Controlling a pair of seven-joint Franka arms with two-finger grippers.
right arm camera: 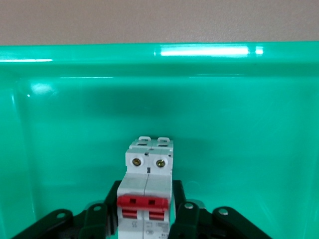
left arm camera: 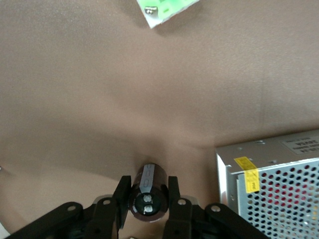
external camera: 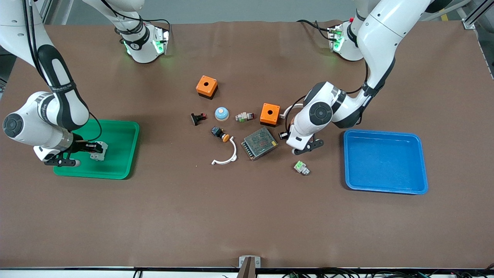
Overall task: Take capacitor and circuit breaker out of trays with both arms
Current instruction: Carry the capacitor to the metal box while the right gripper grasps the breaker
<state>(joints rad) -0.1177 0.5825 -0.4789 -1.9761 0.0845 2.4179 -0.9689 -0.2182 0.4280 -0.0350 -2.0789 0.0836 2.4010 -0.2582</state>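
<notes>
The capacitor (left arm camera: 148, 191), a stubby black cylinder with two pale terminals on its end, sits between the fingers of my left gripper (left arm camera: 148, 199), which is opening to let go of it. This gripper (external camera: 307, 148) hangs low over the table between the mesh power supply and the blue tray (external camera: 386, 164); from the front view the capacitor can be seen at the fingers. The breaker (right arm camera: 147, 181), white-grey with a red lever, is between the fingers of my right gripper (right arm camera: 147, 209), which is closing on it. That gripper (external camera: 92, 149) is low inside the green tray (external camera: 119, 154), near its middle.
In the middle of the table lie two orange boxes (external camera: 207, 86) (external camera: 269, 114), a mesh power supply (external camera: 259, 143), a blue-domed button (external camera: 222, 113), a black button with orange cap (external camera: 220, 134), a white curved clip (external camera: 225, 156), a black-and-red part (external camera: 198, 118) and two green-and-white connectors (external camera: 301, 167) (external camera: 244, 116).
</notes>
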